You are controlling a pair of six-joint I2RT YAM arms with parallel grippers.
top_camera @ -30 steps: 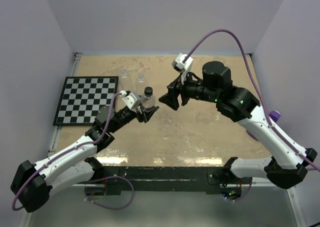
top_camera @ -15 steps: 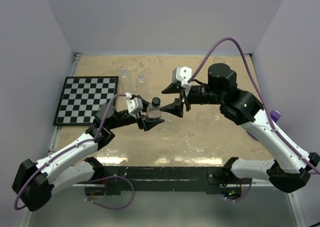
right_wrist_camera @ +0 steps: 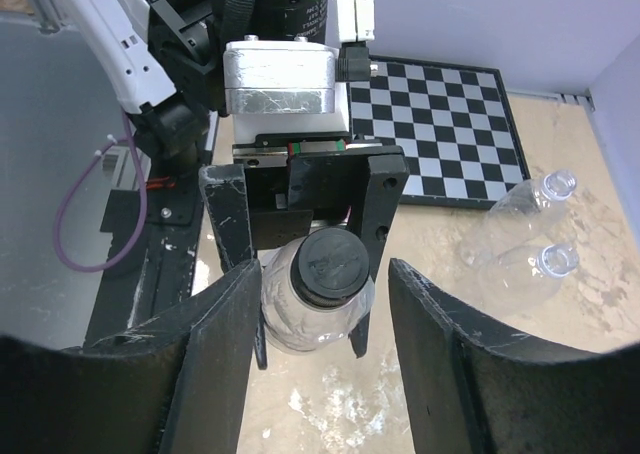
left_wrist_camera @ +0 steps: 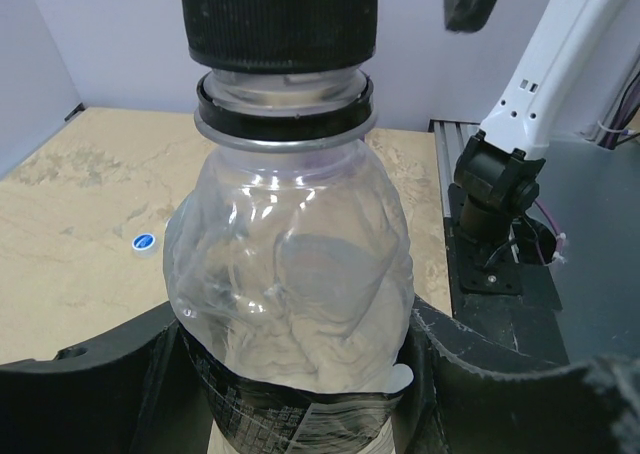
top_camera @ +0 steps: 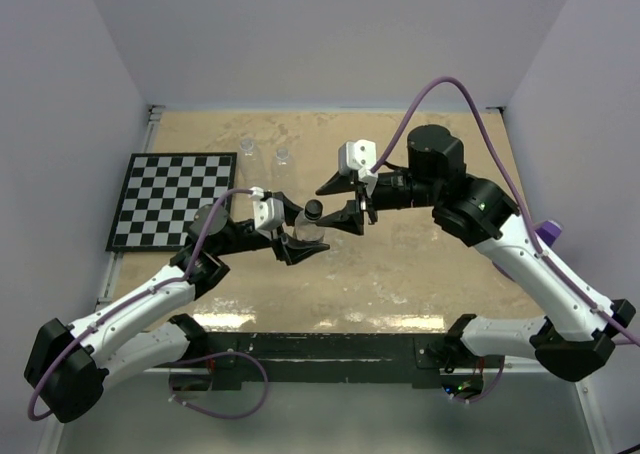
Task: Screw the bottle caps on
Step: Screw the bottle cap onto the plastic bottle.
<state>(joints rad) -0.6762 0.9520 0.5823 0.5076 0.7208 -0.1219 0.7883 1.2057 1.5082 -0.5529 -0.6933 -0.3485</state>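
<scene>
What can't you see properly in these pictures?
Bottom of the bottle: left wrist view, hidden behind the left fingers and cut off by the lower edge.
Top of the black cap: same view, cut off by the upper edge.
Mark on the blue cap: same view, too small to read.

Boxed in by plain lilac-grey walls (top_camera: 330, 34), over a marbled tan desk (top_camera: 420, 274).
Well left of the left pincer (top_camera: 303, 236), a black-and-white checkerboard mat (top_camera: 170, 199); nearer than it, a black frame rail (top_camera: 330, 346) along the desk's edge; lit softly, evenly.
</scene>
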